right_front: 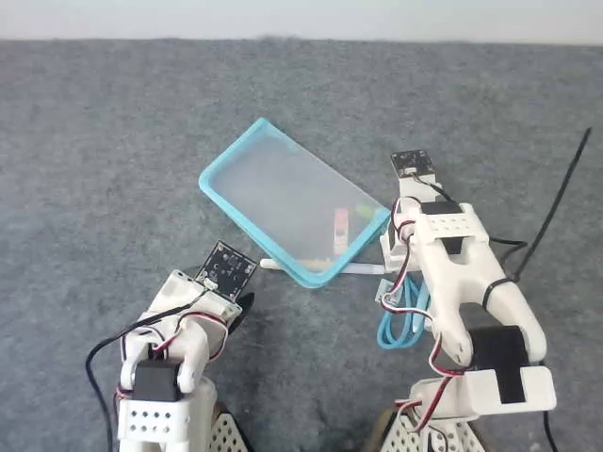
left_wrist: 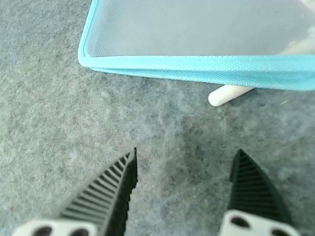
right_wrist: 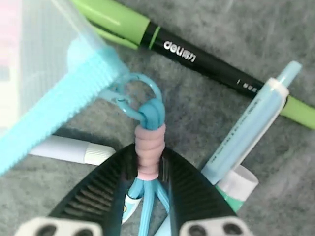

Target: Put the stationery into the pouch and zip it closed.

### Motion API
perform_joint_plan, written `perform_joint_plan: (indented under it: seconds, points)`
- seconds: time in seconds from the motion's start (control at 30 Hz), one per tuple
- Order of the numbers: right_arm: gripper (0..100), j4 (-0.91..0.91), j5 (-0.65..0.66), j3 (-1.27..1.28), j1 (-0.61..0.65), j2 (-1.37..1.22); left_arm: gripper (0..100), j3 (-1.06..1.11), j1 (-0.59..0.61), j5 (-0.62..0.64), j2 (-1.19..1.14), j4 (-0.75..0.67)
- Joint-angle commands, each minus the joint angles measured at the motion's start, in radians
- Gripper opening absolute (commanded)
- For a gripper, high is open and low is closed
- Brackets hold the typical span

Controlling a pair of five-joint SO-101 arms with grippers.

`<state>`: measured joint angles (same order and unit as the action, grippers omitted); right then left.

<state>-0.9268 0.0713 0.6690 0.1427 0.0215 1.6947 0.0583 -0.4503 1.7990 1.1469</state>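
Grey fuzzy bench (right_front: 113,141), translucent turquoise-trimmed pouch (right_front: 283,198) lying flat mid-surface between two low arms.
Left tool (left_wrist: 187,153) hangs released, ribbed fingers spread near the woven edge; right tool (right_wrist: 147,150) is clenched on the pink-beaded blue zipper cord (right_wrist: 151,118), a green pen (right_wrist: 197,51) nearby.

White plastic arms (right_front: 462,273), black servos (right_front: 497,353), red-black-white cables (right_front: 407,264), ribbed black gripper fingers (left_wrist: 115,194).

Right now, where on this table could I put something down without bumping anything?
The grey mat left of the pouch and beyond it toward the wall is bare. The pouch's near corner is crowded: the right pincer grips the zipper cord there among pens.
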Motion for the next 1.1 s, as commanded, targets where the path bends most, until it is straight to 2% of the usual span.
perform_joint_plan:
  seconds: [0.0,0.47,1.07]
  points:
    - [0.7,-0.021,0.014,-0.044,-0.012,0.051,29,-0.008,-0.005,-0.008,0.029,0.005]
    - [0.6,0.016,-0.015,0.095,-0.042,0.328,29,-0.008,-0.005,-0.008,0.029,0.005]
    - [0.6,-0.105,-0.012,0.112,-0.031,0.676,29,-0.008,-0.011,-0.005,0.029,0.005]
